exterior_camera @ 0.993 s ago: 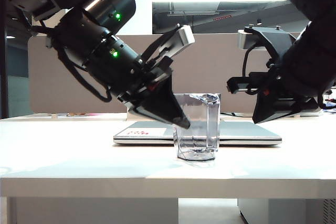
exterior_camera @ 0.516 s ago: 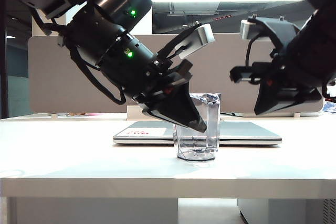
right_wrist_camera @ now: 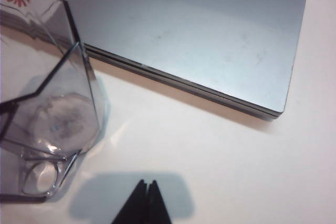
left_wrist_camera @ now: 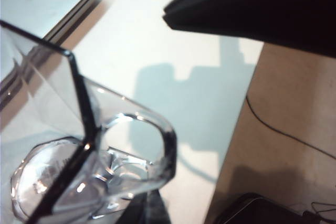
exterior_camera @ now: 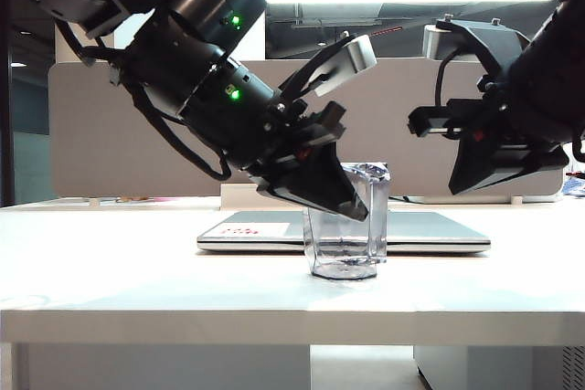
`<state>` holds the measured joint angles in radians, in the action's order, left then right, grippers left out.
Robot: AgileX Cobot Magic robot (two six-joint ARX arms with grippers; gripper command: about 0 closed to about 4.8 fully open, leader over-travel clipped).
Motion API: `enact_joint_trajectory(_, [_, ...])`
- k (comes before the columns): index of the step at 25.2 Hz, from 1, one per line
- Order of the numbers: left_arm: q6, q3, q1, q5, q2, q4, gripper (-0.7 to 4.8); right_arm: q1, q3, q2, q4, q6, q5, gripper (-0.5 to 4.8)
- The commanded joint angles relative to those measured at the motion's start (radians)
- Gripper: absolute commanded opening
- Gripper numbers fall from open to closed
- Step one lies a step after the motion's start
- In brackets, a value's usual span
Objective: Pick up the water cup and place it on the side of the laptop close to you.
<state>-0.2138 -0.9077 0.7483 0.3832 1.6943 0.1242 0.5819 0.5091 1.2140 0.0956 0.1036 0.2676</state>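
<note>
Left tool (exterior_camera: 352,210), shut, beside water cup (exterior_camera: 345,221); right tool (right_wrist_camera: 146,198) shut above the table, laptop (right_wrist_camera: 210,30) logo visible.

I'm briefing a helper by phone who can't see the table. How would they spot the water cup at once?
Find the white table, then the closed silver laptop lying flat on it. The water cup stands upright just in front of the laptop's near edge, under the left tool. It is the only see-through thing: grey-tinted, faceted, with a thin loop handle.
</note>
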Motion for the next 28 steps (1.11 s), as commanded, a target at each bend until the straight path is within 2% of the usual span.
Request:
enact_joint_trajectory(1, [0.033, -0.001, 0.000, 0.039, 0.009, 0.051, -0.06, 0.000, 0.006, -0.004, 0.005, -0.003, 0.003, -0.02])
enact_joint_trajectory(7, [0.091, -0.002, 0.011, 0.047, 0.055, 0.122, -0.06, 0.000, 0.006, -0.023, -0.043, -0.003, 0.004, -0.02])
enact_joint_trajectory(20, [0.129, -0.002, 0.030, 0.016, 0.091, 0.232, -0.06, 0.000, 0.005, -0.165, -0.127, -0.003, 0.029, -0.02])
enact_joint_trajectory(23, [0.175, -0.002, 0.030, 0.032, 0.088, 0.180, -0.06, 0.003, 0.005, -0.178, -0.172, 0.001, -0.010, -0.01])
enact_joint_trajectory(27, [0.165, -0.002, 0.031, 0.047, 0.057, 0.032, -0.06, 0.002, 0.005, -0.179, -0.225, 0.011, -0.039, 0.02])
enact_joint_trajectory(28, [0.145, -0.002, 0.035, 0.040, 0.029, -0.061, -0.06, 0.003, 0.005, -0.179, -0.247, 0.030, -0.064, 0.54])
